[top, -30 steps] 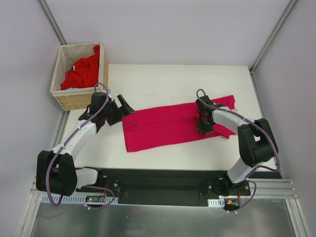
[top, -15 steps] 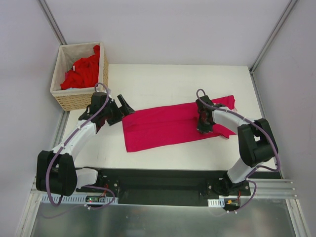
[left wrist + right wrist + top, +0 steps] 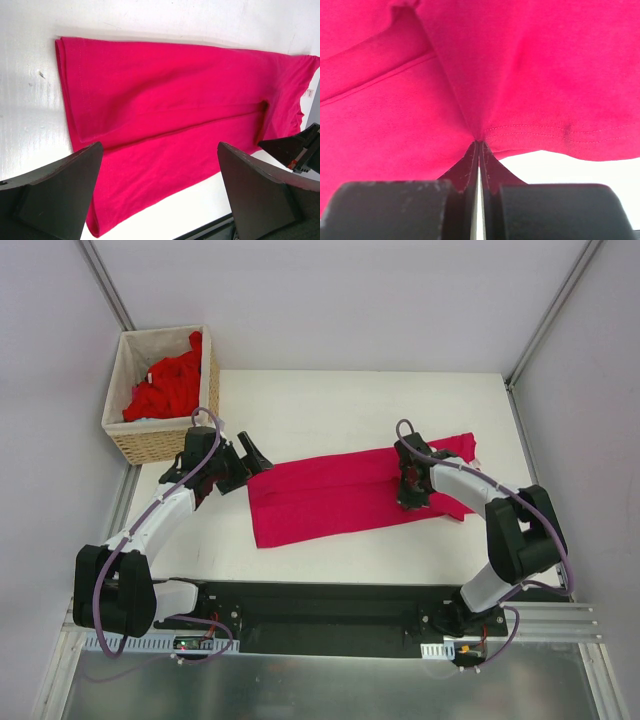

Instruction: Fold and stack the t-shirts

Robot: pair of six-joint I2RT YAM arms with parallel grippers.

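Observation:
A magenta-crimson t-shirt (image 3: 330, 495) lies folded into a long band across the middle of the table. My right gripper (image 3: 412, 502) presses down on its right part, near the sleeve. In the right wrist view the right gripper (image 3: 479, 141) is shut, pinching a fold of the t-shirt (image 3: 520, 65) at a stitched hem. My left gripper (image 3: 255, 473) hovers at the band's left end, open. In the left wrist view the left gripper (image 3: 159, 150) has its jaws wide apart above the t-shirt (image 3: 165, 110), holding nothing. Brighter red t-shirts (image 3: 165, 385) lie crumpled in the basket.
A woven wicker basket (image 3: 160, 445) stands at the table's back left corner, close behind my left arm. A small white label (image 3: 309, 93) shows at the shirt's far end. The black rail of the arm bases (image 3: 330, 605) runs along the near edge.
My right gripper has closed on the shirt's fold. The shirt and my left arm have stayed where they were.

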